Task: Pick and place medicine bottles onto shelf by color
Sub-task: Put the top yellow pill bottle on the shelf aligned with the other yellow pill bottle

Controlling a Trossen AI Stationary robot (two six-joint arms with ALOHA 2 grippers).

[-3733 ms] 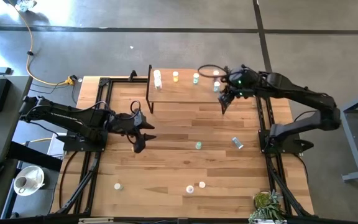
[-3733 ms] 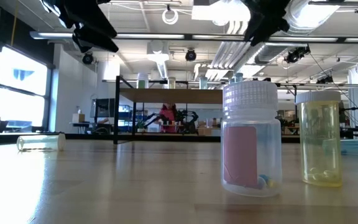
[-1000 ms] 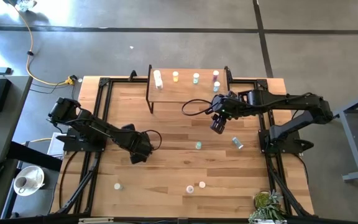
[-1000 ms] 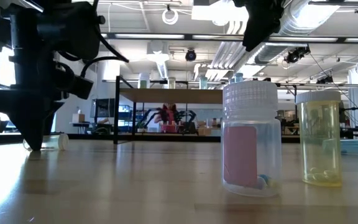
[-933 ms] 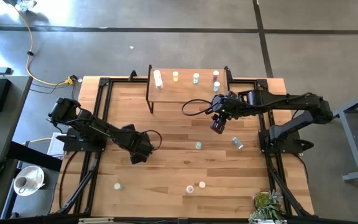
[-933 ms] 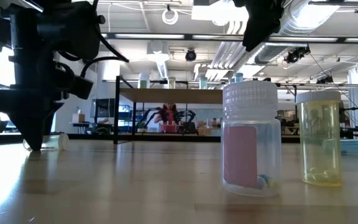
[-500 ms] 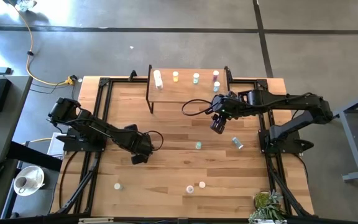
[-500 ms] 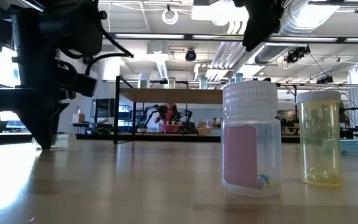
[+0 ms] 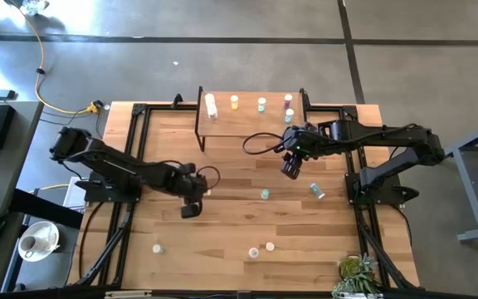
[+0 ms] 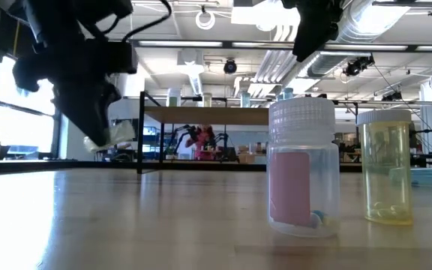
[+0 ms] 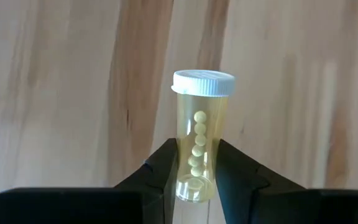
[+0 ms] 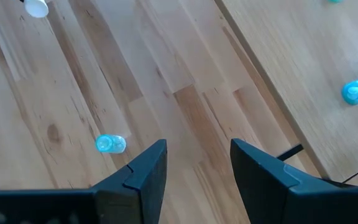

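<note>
A yellow bottle (image 11: 199, 137) with a white cap and a column of small yellow pills inside sits clamped between the fingers of the left tool (image 11: 194, 177), lifted off the bench (image 9: 247, 199) — near its left-centre. Five bottles stand on the shelf (image 9: 247, 115). The right tool (image 12: 194, 162), jaws parted and empty, hovers before the shelf.

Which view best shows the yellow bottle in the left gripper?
Left wrist view: the yellow bottle sits clamped between the left gripper fingers, white cap and pills plain. The low view shows only a pale blur at the gripper. The high view mostly hides it. The right wrist view misses it.
</note>
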